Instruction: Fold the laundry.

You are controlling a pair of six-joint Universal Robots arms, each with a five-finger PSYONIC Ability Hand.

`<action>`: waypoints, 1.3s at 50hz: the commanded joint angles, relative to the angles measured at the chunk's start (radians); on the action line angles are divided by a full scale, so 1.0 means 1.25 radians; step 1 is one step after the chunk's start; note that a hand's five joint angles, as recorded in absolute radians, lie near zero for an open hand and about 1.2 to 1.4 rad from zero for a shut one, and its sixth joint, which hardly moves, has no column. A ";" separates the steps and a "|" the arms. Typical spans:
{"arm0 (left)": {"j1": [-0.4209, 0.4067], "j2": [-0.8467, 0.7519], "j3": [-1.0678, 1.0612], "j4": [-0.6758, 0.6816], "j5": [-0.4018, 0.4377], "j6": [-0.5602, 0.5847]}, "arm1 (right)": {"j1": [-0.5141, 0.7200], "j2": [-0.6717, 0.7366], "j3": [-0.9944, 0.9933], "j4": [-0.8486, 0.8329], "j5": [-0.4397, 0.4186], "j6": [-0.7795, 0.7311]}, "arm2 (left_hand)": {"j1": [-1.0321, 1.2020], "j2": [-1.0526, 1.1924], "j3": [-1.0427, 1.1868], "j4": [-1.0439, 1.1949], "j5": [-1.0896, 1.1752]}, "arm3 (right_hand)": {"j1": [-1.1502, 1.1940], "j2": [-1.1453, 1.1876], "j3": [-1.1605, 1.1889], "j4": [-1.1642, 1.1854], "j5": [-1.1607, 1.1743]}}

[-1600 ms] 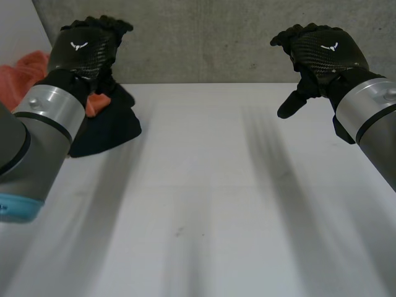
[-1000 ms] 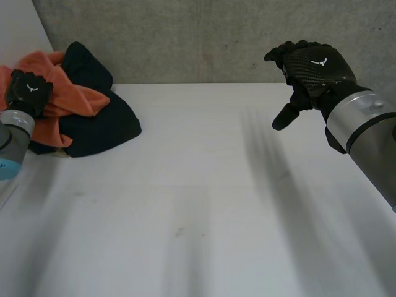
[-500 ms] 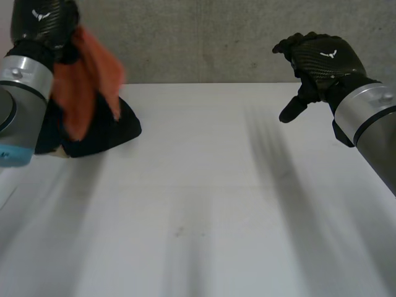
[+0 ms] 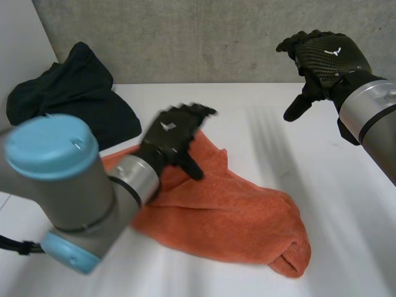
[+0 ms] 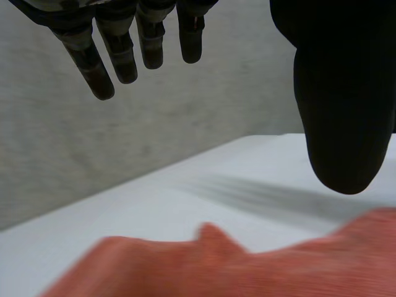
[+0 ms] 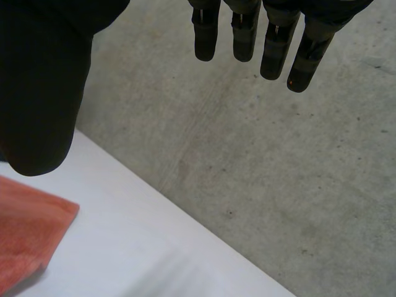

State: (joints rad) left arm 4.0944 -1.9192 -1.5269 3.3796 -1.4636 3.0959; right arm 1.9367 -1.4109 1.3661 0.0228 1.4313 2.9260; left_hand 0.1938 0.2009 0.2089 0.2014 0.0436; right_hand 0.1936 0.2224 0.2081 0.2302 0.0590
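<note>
Across the middle of the smooth white desk (image 4: 337,192) lies a nubby orange terry towel (image 4: 229,216), rumpled into a long slanting heap with a rolled lump at its near end. The left hand (image 4: 175,137) hangs over the towel's far edge, fingers straight and holding nothing. The right hand (image 4: 326,57) is raised before the rough concrete wall (image 4: 185,37), likewise open and empty.
</note>
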 commanded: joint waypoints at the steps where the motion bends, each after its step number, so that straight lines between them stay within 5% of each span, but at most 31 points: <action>1: 0.131 0.060 -0.003 -0.005 0.004 0.101 | 0.010 0.002 0.001 0.093 -0.054 -0.124 | -0.005 -0.011 -0.017 -0.012 -0.025 | -0.015 -0.038 -0.027 -0.045 -0.047; 10: 0.255 0.054 -0.068 -0.020 0.028 0.358 | 0.014 0.009 0.078 0.331 -0.101 -0.306 | 0.023 0.017 0.011 0.017 0.003 | -0.015 -0.038 -0.027 -0.045 -0.047; 18: 0.368 0.039 -0.126 -0.030 0.141 0.522 | 0.012 0.009 0.268 0.218 -0.101 -0.302 | 0.067 0.062 0.055 0.061 0.048 | 0.106 0.082 0.094 0.076 0.074; 32: 0.411 0.019 -0.150 -0.032 0.167 0.520 | 0.026 0.074 0.415 0.031 -0.074 -0.305 | 0.089 0.083 0.077 0.083 0.069 | 0.401 0.378 0.390 0.372 0.370; 36: 0.409 0.020 -0.161 -0.031 0.167 0.519 | 0.023 0.113 0.395 0.017 -0.037 -0.313 | 0.084 0.078 0.072 0.078 0.064 | 0.961 0.938 0.949 0.932 0.929; 47: 0.410 0.055 -0.192 -0.031 0.167 0.518 | -0.041 0.165 0.211 -0.050 0.007 -0.425 | 0.067 0.062 0.055 0.061 0.048 | 0.962 0.939 0.951 0.933 0.930; 56: 0.404 0.069 -0.212 -0.032 0.168 0.459 | -0.060 0.380 -0.134 -0.077 -0.003 -0.468 | 0.070 0.064 0.058 0.064 0.050 | 0.962 0.939 0.951 0.933 0.930; 65: 0.329 0.058 -0.258 -0.031 0.166 0.437 | -0.058 0.526 -0.236 -0.223 -0.003 -0.475 | 0.096 0.090 0.084 0.089 0.076 | 0.926 0.903 0.914 0.896 0.894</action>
State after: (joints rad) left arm 4.5793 -1.8352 -1.8131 3.3402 -1.2533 3.6548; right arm 1.8609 -0.8649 1.1444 -0.1314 1.4199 2.3287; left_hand 0.2478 0.2498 0.2474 0.2541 0.0788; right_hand 0.9710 1.1665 1.1812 1.1870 0.9790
